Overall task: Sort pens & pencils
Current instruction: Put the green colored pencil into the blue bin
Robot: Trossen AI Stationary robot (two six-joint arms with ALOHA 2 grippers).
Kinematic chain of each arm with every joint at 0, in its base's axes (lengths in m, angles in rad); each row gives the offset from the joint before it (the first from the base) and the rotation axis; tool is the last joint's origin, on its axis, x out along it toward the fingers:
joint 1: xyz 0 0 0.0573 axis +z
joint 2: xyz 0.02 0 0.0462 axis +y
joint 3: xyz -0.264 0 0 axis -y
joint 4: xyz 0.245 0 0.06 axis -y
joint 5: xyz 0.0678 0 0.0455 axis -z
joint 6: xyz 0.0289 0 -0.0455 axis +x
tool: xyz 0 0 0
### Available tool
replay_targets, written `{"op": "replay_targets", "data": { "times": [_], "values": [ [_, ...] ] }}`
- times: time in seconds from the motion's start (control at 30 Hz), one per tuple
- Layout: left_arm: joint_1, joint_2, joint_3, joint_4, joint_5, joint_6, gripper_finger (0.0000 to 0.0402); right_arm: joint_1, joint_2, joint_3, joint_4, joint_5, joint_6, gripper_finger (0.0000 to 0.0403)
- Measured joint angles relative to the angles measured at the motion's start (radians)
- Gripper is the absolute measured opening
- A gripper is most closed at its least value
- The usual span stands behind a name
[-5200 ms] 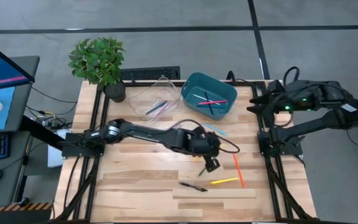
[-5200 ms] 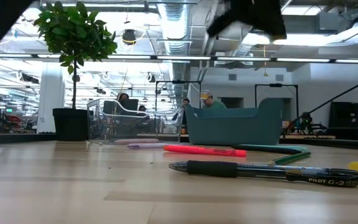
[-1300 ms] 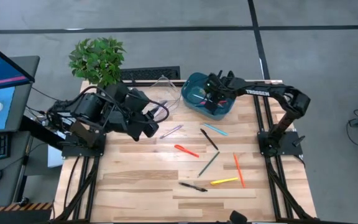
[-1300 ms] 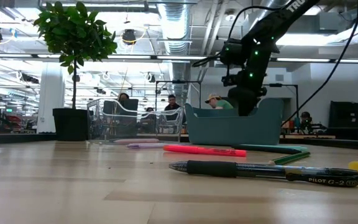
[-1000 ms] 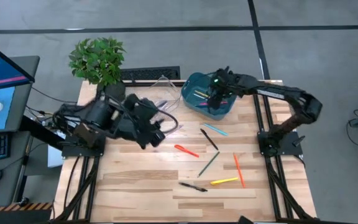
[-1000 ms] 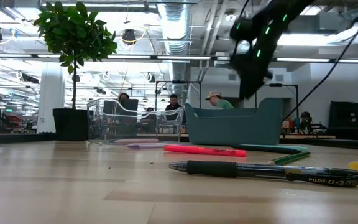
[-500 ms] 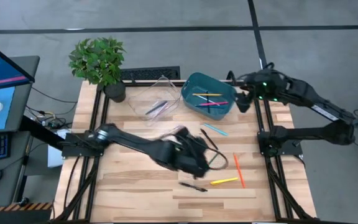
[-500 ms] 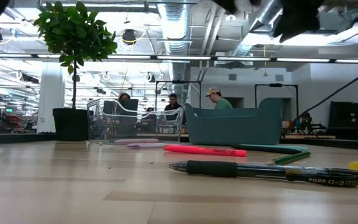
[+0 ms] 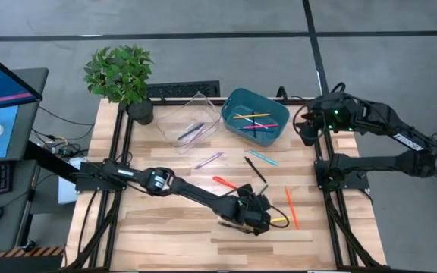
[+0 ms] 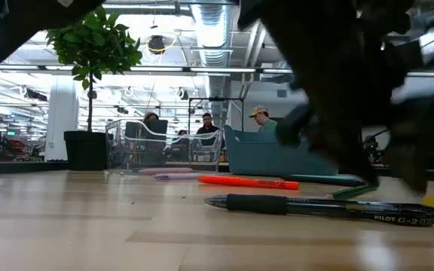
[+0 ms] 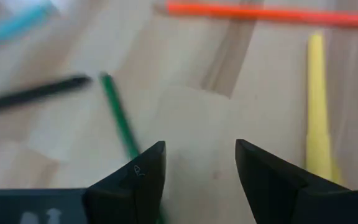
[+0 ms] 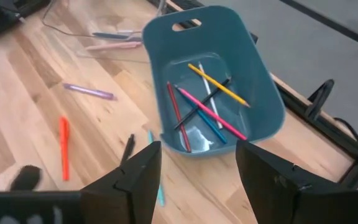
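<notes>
Black fingers of my left gripper (image 11: 197, 180) stand parted with bare wood between them, holding nothing; from above I see that gripper (image 9: 255, 216) low over the front middle of the table (image 9: 165, 227), among the loose pens. A green pencil (image 11: 120, 121) runs slantwise up to the inside of one finger, though I cannot tell whether it touches. The yellow pen (image 11: 319, 112) lies just beyond the other finger, its long axis running away from the wrist, and an orange pen (image 11: 272, 14) lies crosswise past both. The black pen (image 10: 322, 205) lies flat near the table's front edge, lengthwise across the low view.

My right gripper (image 12: 197, 177) is also open and empty, raised off the table's right rear corner (image 9: 307, 130). Its camera looks down on the teal bin (image 12: 253, 74), where yellow, pink, red, blue and white sticks lie criss-crossed on the floor. A purple pen (image 9: 209, 160) lies slantwise mid-table, near the clear bin (image 9: 174, 115).
</notes>
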Motion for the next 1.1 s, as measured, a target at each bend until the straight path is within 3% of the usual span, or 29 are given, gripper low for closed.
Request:
{"op": "replay_targets", "data": {
  "times": [0.27,0.43,0.53,0.63,1.1],
  "values": [
    [-0.001,0.018,0.0,-0.06,0.031,-0.144,0.0177,0.083,0.002,0.0,0.0,0.0,0.031,0.0228],
    [0.003,0.014,0.045,-0.091,0.053,-0.042,0.0154,0.131,0.002,0.0,0.0,0.0,0.033,0.0228],
    [0.002,-0.027,0.031,-0.05,0.015,0.003,0.015,0.144,0.002,0.0,0.0,0.0,0.033,0.0228],
    [0.003,-0.089,0.034,-0.085,-0.047,-0.049,0.0149,0.153,0.002,0.0,0.001,0.0,0.033,0.0227],
    [-0.037,-0.309,0.033,-0.199,-0.059,0.014,0.0149,0.162,0.002,0.0,0.005,0.004,0.032,0.0228]
  ]
}}
